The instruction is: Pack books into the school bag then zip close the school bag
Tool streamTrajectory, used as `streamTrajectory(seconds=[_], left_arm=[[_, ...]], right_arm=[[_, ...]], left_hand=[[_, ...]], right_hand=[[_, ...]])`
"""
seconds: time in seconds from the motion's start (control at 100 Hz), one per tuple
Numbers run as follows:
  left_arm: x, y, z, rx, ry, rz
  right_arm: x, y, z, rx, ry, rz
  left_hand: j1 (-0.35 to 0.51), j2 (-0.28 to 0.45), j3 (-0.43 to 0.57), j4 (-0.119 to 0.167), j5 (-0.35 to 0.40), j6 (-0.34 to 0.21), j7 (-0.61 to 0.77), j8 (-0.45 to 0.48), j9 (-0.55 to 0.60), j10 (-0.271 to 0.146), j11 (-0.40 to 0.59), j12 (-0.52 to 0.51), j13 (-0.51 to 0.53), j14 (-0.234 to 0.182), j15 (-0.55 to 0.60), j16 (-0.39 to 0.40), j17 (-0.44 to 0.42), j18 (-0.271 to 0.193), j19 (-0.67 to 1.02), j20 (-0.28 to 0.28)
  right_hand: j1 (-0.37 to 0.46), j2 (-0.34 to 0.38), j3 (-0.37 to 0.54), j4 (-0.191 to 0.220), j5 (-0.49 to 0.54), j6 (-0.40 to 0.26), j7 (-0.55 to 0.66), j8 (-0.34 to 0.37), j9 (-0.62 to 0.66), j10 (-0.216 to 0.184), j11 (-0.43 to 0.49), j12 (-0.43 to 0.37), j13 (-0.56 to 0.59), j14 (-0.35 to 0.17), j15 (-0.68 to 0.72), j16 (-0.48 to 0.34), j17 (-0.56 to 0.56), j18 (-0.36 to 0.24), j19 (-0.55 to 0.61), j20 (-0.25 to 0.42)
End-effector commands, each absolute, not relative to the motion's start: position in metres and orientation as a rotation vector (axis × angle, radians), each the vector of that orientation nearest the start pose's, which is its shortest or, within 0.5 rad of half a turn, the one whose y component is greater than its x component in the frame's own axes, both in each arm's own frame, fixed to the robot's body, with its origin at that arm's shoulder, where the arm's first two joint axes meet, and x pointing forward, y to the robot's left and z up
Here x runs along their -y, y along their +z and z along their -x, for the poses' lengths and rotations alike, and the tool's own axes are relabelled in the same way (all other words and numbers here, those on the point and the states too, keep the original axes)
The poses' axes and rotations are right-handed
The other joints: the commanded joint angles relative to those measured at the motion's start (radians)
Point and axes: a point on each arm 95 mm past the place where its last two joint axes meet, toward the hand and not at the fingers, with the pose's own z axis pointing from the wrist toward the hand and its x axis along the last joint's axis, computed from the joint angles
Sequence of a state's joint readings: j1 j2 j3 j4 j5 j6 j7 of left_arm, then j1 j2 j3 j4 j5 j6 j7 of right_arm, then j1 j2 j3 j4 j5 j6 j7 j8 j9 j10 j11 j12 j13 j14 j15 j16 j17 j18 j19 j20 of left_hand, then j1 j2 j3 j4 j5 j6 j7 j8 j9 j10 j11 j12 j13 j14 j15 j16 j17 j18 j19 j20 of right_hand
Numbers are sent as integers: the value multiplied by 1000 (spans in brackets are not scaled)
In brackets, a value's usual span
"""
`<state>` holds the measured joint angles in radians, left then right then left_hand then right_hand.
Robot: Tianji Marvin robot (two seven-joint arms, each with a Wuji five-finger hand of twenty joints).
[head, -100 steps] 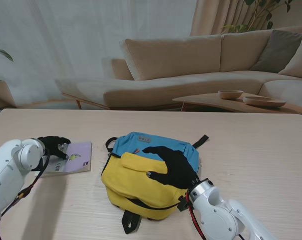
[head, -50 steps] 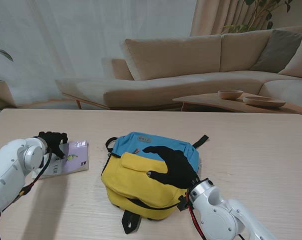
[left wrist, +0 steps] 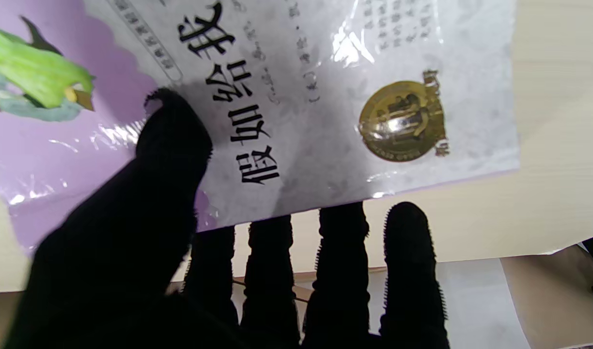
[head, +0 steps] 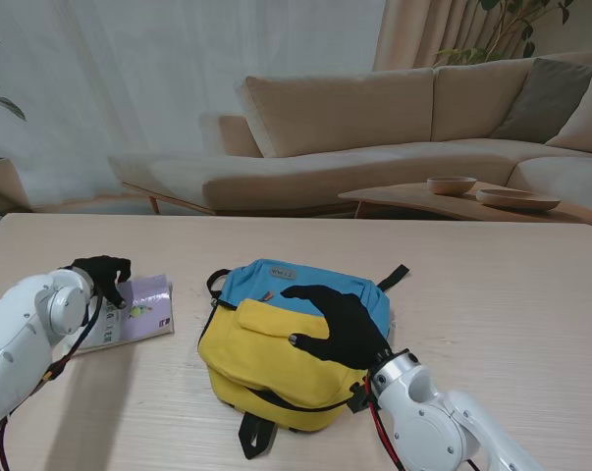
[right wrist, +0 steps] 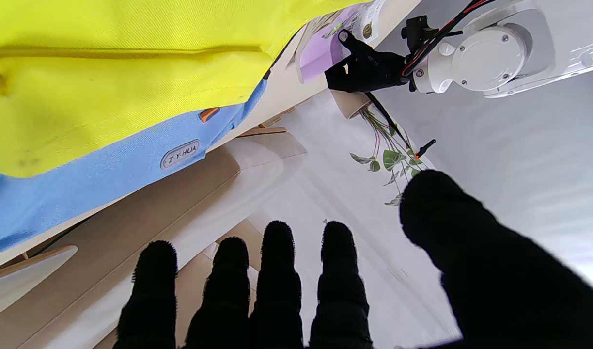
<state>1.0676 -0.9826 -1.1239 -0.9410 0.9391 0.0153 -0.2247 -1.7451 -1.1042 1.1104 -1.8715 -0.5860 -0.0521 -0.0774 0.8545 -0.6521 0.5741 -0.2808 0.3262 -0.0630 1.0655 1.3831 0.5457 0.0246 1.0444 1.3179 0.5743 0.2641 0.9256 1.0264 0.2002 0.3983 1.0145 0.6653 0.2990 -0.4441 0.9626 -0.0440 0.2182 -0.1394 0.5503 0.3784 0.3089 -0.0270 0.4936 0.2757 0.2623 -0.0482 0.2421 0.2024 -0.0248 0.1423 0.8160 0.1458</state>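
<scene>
With the left robot hand [head: 101, 278] pinching the purple book's [head: 138, 312] far edge, thumb on the cover and fingers [left wrist: 342, 232] beneath, left of the school bag [head: 294, 339], lift it level while the spread, empty right robot hand [head: 340, 325] hovers over the bag on the desk [head: 492, 285].

Left hand [head: 103, 278] pinches with thumb over fingers; right hand [head: 341, 325] hovers spread.

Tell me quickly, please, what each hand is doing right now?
Left hand: shut on the purple book, thumb on its cover and fingers under its edge.
Right hand: open, fingers spread, over the school bag.
</scene>
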Motion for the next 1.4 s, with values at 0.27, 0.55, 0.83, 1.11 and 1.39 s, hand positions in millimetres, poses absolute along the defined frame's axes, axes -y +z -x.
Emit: streamTrajectory(seconds=[0.27, 0.55, 0.83, 1.11, 1.39], left_arm=[[-179, -347, -507, -1577, -847, 1538], [-179, -343, -506, -1543, -869, 1560], [-175, -331, -500, -1498, -904, 1566], [-170, -316, -489, -1486, -916, 1560], [-166, -301, -476, -1457, -933, 1537]], right_arm=[[-86, -299, -320, 1582, -2398, 1807], [-86, -298, -320, 1572, -2406, 1805], [-86, -298, -320, 1556, -2410, 1812], [-86, -294, -319, 1528, -2425, 1804], [-85, -290, -318, 1496, -2444, 1801]], left_hand=[[257, 70, 175, 151, 155, 54, -224, -684, 97, 7, -57, -79, 115, 35, 60, 2, 86, 67, 172, 58], [238, 93, 198, 143, 448, -34, -29, -731, 140, -8, 42, -37, 133, 14, 81, 29, 97, 90, 164, 47], [164, 21, 384, 107, 413, -33, 7, -525, 87, 39, -117, -17, 97, 64, 71, 33, 58, 76, 181, 61], [84, 50, 515, 129, 395, 9, 34, -446, 123, 168, -575, -736, 49, 129, -89, -73, 23, 91, 144, 57], [178, 74, 368, 90, 364, -80, 21, -321, 595, 104, -646, -484, 177, 131, -88, -186, 62, 141, 165, 84]], right_hand=[[-4, -3, 25, 28, 14, 1, 6, -10, 13, -17, 16, 4, -14, -21, 11, 5, 9, -6, 22, 11], [-5, -4, 29, 28, 17, 3, 8, -11, 13, -13, 16, 4, -12, -22, 12, 6, 10, -5, 26, 14], [-5, -4, 32, 29, 24, 6, 9, -11, 15, -9, 20, 6, -12, -20, 12, 6, 11, -4, 28, 16], [-6, -3, 32, 29, 29, 7, 10, -11, 18, -6, 23, 7, -8, -18, 13, 6, 12, -1, 29, 17], [-3, -5, 35, 30, 35, 10, 11, -11, 23, -5, 23, 7, -5, -17, 13, 6, 14, 1, 30, 18]])
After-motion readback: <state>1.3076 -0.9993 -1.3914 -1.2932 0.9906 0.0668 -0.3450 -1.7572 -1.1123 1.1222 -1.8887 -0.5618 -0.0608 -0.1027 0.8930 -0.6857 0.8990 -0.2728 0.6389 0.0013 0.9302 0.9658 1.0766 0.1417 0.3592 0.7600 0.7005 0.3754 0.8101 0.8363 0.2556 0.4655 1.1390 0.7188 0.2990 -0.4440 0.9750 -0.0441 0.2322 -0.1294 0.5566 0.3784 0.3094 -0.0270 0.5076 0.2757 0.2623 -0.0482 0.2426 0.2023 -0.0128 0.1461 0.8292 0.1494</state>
